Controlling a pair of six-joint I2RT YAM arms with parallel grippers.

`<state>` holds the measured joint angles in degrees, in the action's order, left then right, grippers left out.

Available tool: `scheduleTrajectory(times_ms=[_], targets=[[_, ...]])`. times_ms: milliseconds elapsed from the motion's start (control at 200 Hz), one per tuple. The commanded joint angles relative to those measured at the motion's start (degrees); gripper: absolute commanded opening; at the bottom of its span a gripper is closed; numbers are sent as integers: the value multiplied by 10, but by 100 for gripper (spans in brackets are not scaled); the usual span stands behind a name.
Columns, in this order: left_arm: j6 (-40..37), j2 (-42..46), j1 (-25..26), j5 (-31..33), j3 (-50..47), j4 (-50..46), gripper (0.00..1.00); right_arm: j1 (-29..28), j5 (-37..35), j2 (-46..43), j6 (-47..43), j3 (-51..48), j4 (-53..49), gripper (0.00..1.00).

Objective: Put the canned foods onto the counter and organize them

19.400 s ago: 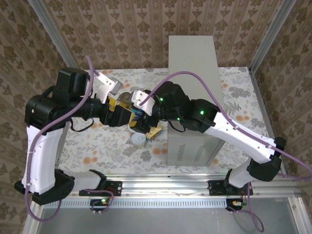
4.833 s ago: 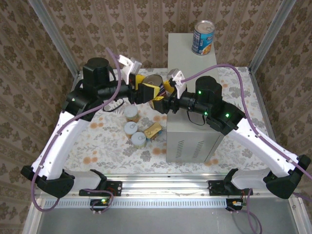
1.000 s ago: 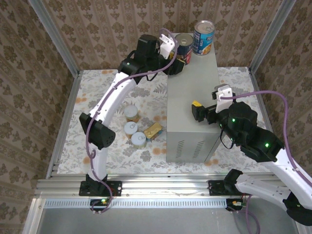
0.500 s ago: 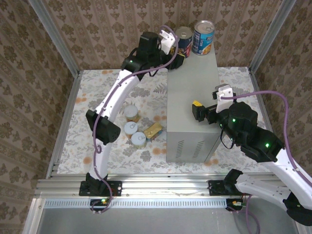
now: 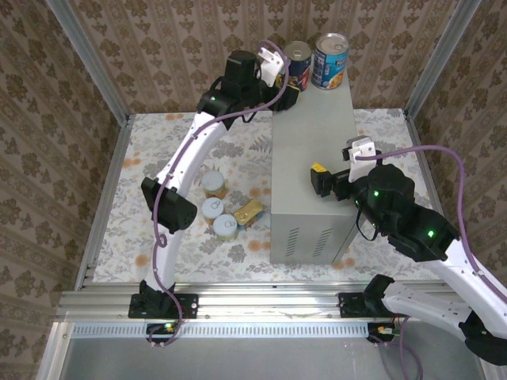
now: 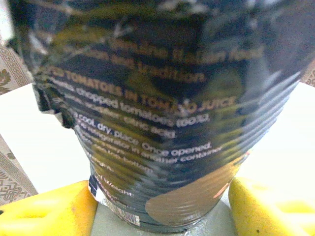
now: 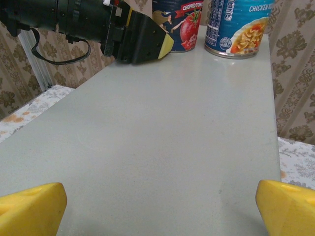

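A dark tomato can stands upright at the far end of the counter, close beside a blue chicken-soup can. My left gripper reaches in from the left, its yellow fingers pressed against both sides of the tomato can. In the right wrist view the tomato can and the blue can stand at the far edge of the counter. My right gripper hovers open above the counter's middle, holding nothing. Three round cans and a gold tin lie on the floor.
The floral floor spreads left of the counter, where the loose tins cluster near its front corner. Aluminium rails and patterned walls enclose the cell. The counter's near half is bare under my right gripper.
My left arm has carried the tomato can to the far end of the counter, so it now stands upright beside the blue can. The right arm has moved aside.
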<state>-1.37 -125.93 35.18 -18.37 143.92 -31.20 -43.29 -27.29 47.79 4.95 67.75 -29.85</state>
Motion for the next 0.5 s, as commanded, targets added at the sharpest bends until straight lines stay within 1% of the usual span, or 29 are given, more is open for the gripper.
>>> scheduleTrajectory(times_ms=[0, 320, 465, 480, 495], targets=[[-4, -15, -12, 6, 12, -19, 74, -2, -17, -1, 6, -2, 9, 100], [-2, -14, -13, 1, 16, -20, 82, -2, -16, -3, 9, -1, 7, 100], [3, -1, -13, 0, 12, -21, 95, -2, -13, -2, 10, -2, 7, 100], [3, 2, -13, 0, 10, -21, 99, -2, -11, -2, 11, -2, 8, 100], [3, 5, -12, 0, 8, -21, 100, -2, -10, -2, 10, -2, 8, 100]])
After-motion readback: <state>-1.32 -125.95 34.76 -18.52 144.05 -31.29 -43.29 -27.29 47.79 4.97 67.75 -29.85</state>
